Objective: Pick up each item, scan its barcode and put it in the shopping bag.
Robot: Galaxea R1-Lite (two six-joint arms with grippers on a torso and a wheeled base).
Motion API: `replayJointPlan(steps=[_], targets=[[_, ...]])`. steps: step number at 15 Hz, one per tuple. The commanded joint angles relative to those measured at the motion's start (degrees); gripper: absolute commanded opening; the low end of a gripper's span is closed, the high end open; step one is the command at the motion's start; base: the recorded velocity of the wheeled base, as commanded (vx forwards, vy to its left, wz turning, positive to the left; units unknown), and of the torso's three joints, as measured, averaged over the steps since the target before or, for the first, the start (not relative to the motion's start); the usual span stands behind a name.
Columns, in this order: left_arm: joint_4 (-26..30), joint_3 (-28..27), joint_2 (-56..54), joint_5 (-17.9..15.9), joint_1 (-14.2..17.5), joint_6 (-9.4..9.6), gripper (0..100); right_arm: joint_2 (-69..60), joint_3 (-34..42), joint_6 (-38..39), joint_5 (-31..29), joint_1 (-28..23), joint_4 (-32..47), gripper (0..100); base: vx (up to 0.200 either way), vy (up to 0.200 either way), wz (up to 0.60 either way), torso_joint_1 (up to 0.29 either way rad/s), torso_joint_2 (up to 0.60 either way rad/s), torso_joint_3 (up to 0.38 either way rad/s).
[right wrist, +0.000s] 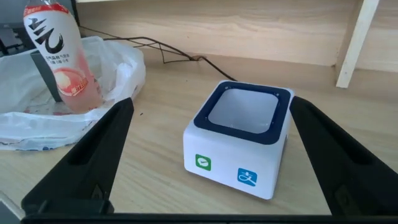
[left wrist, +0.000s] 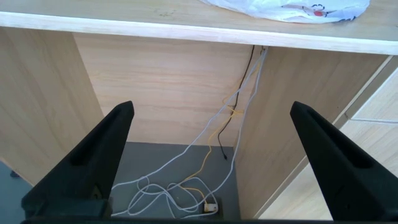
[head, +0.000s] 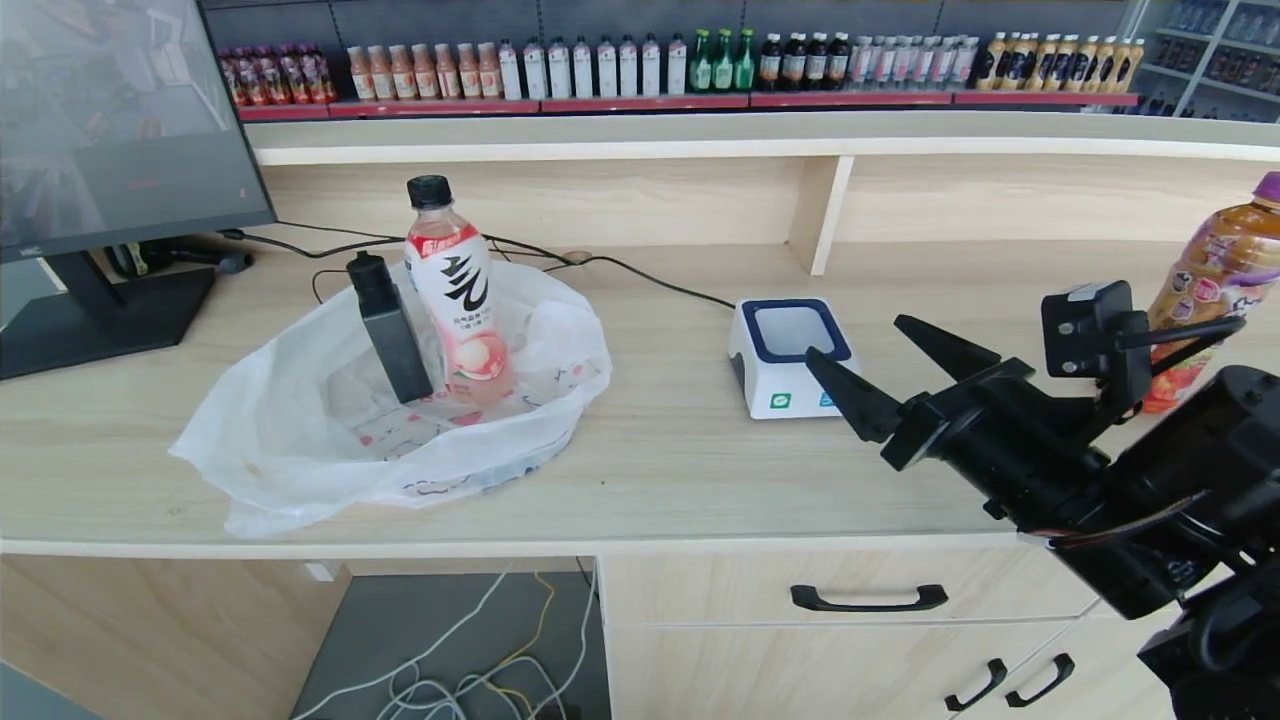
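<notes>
A white plastic shopping bag lies open on the counter's left half. In it stand a pink drink bottle with a black cap and a slim black box. A white scanner with a blue rim sits mid-counter. My right gripper hovers just right of the scanner, open and empty. From the right wrist I see the scanner between my open fingers, with the bottle and bag beyond. An orange juice bottle with a purple cap stands far right. My left gripper hangs open in front of the counter edge.
A monitor on a black stand occupies the far left, with cables trailing behind the bag. A low shelf with a wooden divider backs the counter. Drawers sit under the right side; loose cables lie under the left.
</notes>
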Motion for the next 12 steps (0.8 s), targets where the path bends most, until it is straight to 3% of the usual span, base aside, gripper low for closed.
replayJointPlan(steps=[1, 5, 12], targets=[[0.0, 0.0, 0.0, 0.0, 0.1, 0.08, 100, 0.0, 0.0, 0.0, 0.0, 0.0, -0.1, 100, 0.0, 0.0, 0.0, 0.0, 0.0, 0.0], [0.0, 0.0, 0.0, 0.0, 0.1, -0.01, 100, 0.2, 0.0, 0.0, 0.0, 0.0, -0.1, 100, 0.0, 0.0, 0.0, 0.0, 0.0, 0.0], [0.0, 0.0, 0.0, 0.0, 0.1, -0.18, 100, 0.1, -1.3, 0.1, 0.0, 0.0, -0.1, 100, -0.2, -0.2, 0.0, 0.005, 0.0, 0.001]])
